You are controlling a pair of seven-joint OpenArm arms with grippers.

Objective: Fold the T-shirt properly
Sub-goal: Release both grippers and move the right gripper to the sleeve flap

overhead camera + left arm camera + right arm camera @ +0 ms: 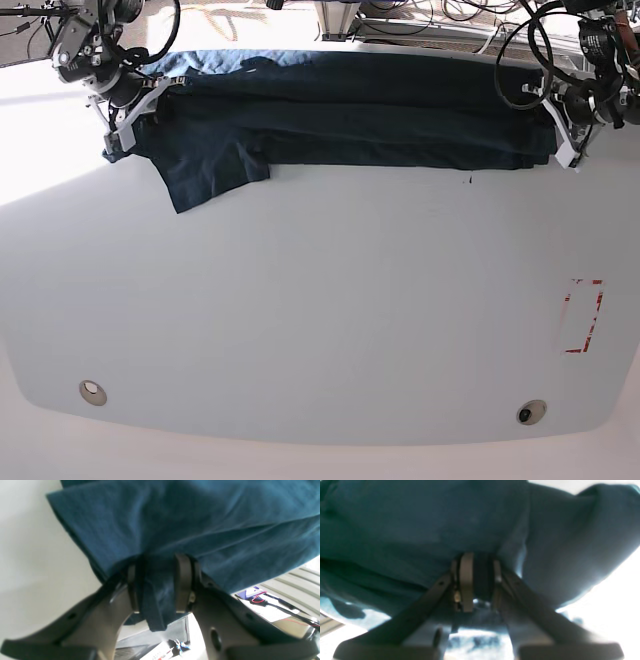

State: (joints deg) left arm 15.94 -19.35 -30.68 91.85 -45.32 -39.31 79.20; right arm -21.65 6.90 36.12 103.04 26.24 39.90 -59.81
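The dark navy-blue soft cloth T-shirt (340,120) lies as a long band along the far edge of the white bench (330,320). Left gripper (156,587) and right gripper (478,580) pinch opposite ends, fingers (182,580) seemingly clamped on cloth, probably for the next fold.

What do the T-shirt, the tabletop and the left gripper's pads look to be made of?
T-shirt: soft matte knit cloth, probably cotton; it creases and drapes limply in the left wrist view.
Table: smooth white hard surface with faint sheen, possibly laminate or painted board; can't tell which.
Left gripper: dark matte pads, rubber-like, on grey arms that look like plastic or metal.
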